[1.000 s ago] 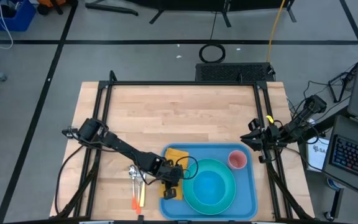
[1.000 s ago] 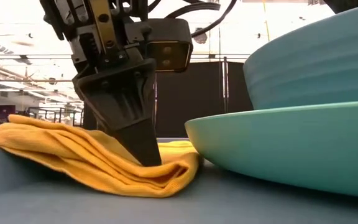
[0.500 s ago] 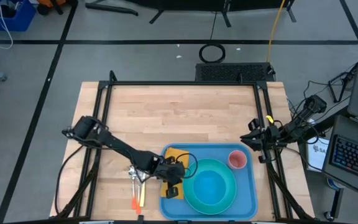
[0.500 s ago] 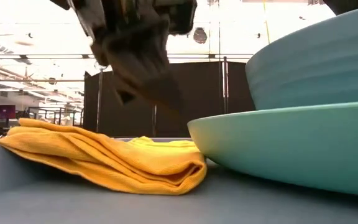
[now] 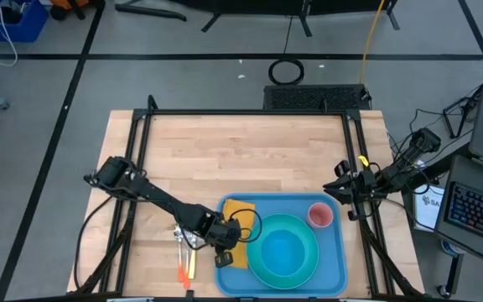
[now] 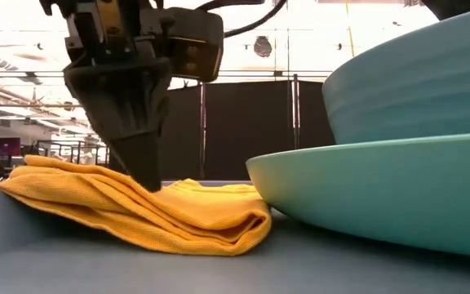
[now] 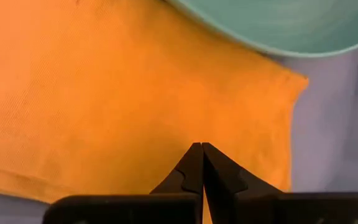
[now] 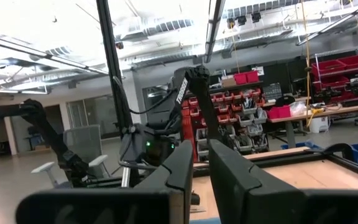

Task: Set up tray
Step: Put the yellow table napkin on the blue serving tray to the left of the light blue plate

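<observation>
Your left gripper [image 7: 201, 149] has its two fingers pressed together, no gap between the tips, and nothing pinched between them. In the left wrist view the closed tips point down at a slant at the orange cloth [image 7: 123, 99]; in the low view the same gripper [image 6: 144, 175] stands with its tips at the cloth's [image 6: 137, 208] upper folds, though you cannot tell from that angle whether they touch the fabric or stand just behind it. From above, the gripper [image 5: 223, 258] sits over the cloth's [image 5: 237, 214] near end.

Take the tray [image 5: 335, 270] as your landmark. The cloth lies folded inside the tray along its left side, flat on the tray floor. Just beside the cloth, filling the tray's middle, is the turquoise plate [image 5: 268, 260] with a turquoise bowl [image 5: 285, 252] resting on it; the plate's rim [image 7: 278, 31] overlaps the cloth's edge. A pink cup [image 5: 320, 215] stands in the tray's far right corner. Outside the tray, just off its left side on the wooden table [image 5: 241, 155], lie utensils [image 5: 184, 252] with orange handles. The tray itself sits at the near edge of the table, right of centre.

Your right gripper [image 8: 201, 162] waits beyond the tray's right side, at the table's right edge, with its fingers nearly together and holding nothing.
</observation>
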Robot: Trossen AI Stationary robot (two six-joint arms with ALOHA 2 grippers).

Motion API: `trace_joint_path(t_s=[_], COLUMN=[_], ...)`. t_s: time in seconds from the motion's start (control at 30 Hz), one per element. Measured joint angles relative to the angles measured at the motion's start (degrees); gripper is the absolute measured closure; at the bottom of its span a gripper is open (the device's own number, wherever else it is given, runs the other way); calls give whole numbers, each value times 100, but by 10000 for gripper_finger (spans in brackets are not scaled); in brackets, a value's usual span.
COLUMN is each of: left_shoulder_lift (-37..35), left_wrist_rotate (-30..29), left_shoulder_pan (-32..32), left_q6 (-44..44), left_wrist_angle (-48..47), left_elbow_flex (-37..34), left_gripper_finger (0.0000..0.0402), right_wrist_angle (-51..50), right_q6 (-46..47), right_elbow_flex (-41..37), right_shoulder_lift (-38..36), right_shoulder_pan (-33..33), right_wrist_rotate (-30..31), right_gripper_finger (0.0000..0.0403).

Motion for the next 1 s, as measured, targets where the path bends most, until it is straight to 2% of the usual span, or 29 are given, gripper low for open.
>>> trace_joint_path(t_s=[0.3, 0.63, 0.83, 1.0], left_shoulder_lift=[367, 478, 482, 500], left_wrist_rotate=[380, 333, 319, 575], left_shoulder_pan=[20, 7, 9, 15], left_q6=[-135, -135, -141, -234], left_wrist_angle=[109, 814, 804, 1220], left_elbow_flex=[28, 9, 9, -2], left_gripper_finger=[396, 394, 390, 384], right_wrist_angle=[12, 13, 15, 15], right_q6=[0, 2, 1, 1], right_elbow_flex=[0, 0, 0, 0], right_shoulder_lift=[0, 2, 2, 2], right_shoulder_pan=[0, 0, 1, 0], right_wrist_rotate=[2, 2, 0, 1], right_gripper_finger=[360, 360, 360, 360])
